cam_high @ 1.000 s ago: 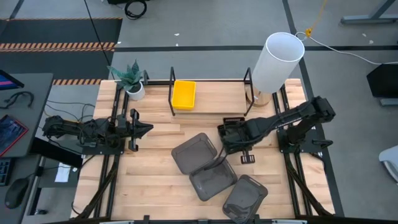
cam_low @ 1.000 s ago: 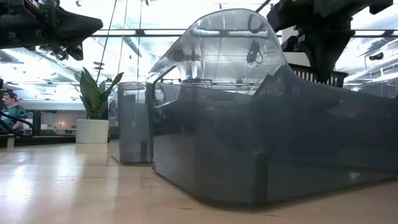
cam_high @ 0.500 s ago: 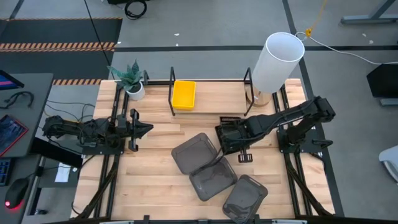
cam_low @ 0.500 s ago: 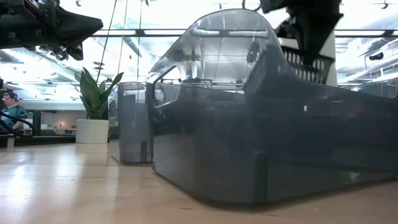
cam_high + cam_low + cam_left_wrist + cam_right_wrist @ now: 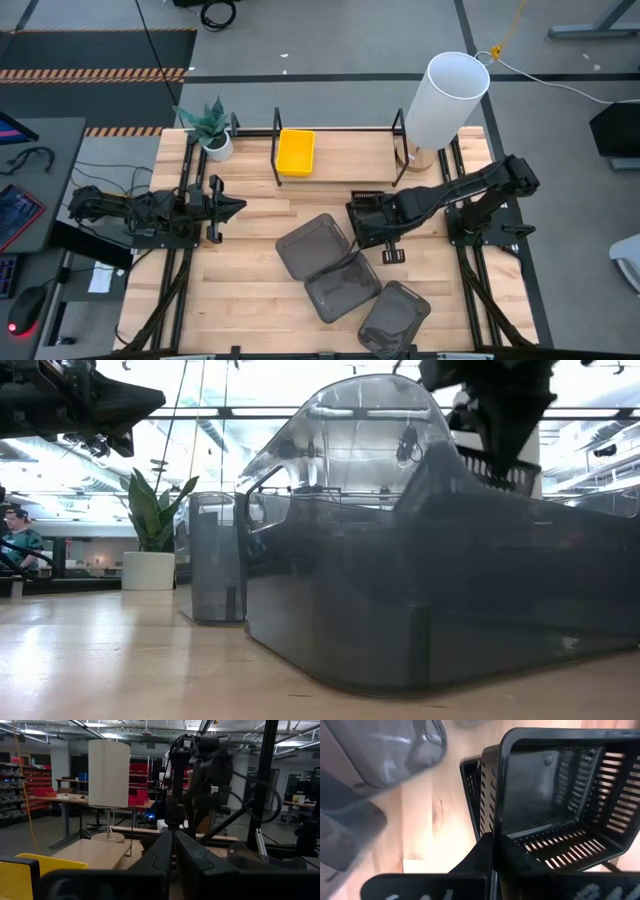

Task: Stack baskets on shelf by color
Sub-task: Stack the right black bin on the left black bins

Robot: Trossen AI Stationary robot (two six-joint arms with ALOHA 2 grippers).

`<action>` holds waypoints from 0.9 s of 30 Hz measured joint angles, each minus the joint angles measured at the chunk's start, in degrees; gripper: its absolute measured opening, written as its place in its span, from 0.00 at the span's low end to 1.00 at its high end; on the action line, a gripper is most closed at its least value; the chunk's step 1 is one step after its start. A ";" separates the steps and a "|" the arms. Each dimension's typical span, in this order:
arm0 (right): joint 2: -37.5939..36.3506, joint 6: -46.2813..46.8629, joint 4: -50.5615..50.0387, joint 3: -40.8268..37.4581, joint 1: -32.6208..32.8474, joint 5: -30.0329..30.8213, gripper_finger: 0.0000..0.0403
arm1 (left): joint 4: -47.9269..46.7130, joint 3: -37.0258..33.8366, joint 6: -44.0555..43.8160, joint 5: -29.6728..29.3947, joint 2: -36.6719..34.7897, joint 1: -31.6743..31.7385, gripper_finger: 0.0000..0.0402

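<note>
Right claw (image 5: 492, 845) clamped on black mesh-sided plastic basket (image 5: 560, 795), above second black mesh basket (image 5: 472, 790); three dark grey trays (image 5: 340, 275) adjacent. Left claw (image 5: 232, 208) closed, idle.

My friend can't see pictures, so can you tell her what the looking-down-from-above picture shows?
Seen from above, the right gripper holds a black mesh basket over a wooden table, near three dark grey baskets lying in a loose row. A yellow basket sits in the black wire shelf at the back, and the left gripper waits at the left side.
</note>
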 joint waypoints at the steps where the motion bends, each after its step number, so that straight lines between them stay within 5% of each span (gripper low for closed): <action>1: 0.00 0.01 -0.06 -0.81 0.00 0.00 0.03 | 0.02 0.00 -0.01 0.00 0.00 -0.01 0.08; 17: 0.02 -0.57 2.51 -7.90 -7.44 2.95 0.05 | 0.00 0.00 0.01 0.00 0.00 0.00 0.07; 27: 0.04 -0.23 2.24 -6.80 -8.79 -0.63 0.24 | 0.00 0.00 -0.02 0.00 0.00 -0.01 0.08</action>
